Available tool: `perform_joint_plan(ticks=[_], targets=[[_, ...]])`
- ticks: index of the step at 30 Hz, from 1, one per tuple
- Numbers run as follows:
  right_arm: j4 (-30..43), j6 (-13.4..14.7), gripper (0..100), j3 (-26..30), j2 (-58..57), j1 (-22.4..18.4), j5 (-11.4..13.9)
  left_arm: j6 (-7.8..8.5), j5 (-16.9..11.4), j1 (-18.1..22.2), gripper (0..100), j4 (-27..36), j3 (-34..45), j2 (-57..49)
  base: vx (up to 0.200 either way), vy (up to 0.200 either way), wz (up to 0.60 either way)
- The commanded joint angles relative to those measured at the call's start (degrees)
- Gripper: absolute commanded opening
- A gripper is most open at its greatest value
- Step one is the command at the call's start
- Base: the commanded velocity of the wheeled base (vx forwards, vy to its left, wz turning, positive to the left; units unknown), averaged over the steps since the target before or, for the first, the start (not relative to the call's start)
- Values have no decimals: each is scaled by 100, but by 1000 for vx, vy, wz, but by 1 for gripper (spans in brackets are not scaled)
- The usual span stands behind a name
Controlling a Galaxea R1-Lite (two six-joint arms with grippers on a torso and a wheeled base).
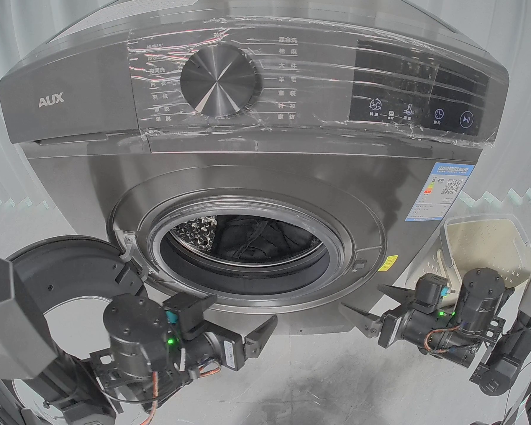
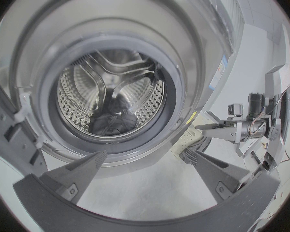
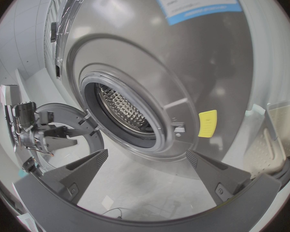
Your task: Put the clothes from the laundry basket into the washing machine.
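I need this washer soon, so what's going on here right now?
A two-armed robot is loading laundry. The washing machine has its door swung open, and dark clothes lie in the drum. The left gripper and right gripper hover low before the opening, fingers open, holding nothing. The laundry basket stands at the robot's right beside the machine; no clothes show in its visible part.
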Motion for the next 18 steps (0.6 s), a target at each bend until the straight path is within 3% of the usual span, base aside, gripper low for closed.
perform_joint_plan(ticks=[1, 6, 8, 12, 18], targets=[[-1, -225, 100, 375, -492, -208, -223, -47, 181, -17, 100, -255, 565, -812, 0, 0, 0], [-1, -752, 100, 736, -703, -516, -513, -56, 357, -9, 100, -756, 1049, -961, 0, 0, 0], [16, -761, 100, 876, -853, -481, -654, -56, 366, 18, 100, -967, 1268, -988, 0, 0, 0], [69, -744, 100, 973, -984, -525, -750, -30, 427, 71, 100, -1318, 1585, -996, -200, 0, 0], [394, -770, 100, 973, -1433, -569, -952, -30, 814, 62, 100, -1336, 1743, -1023, -200, 0, 0]])
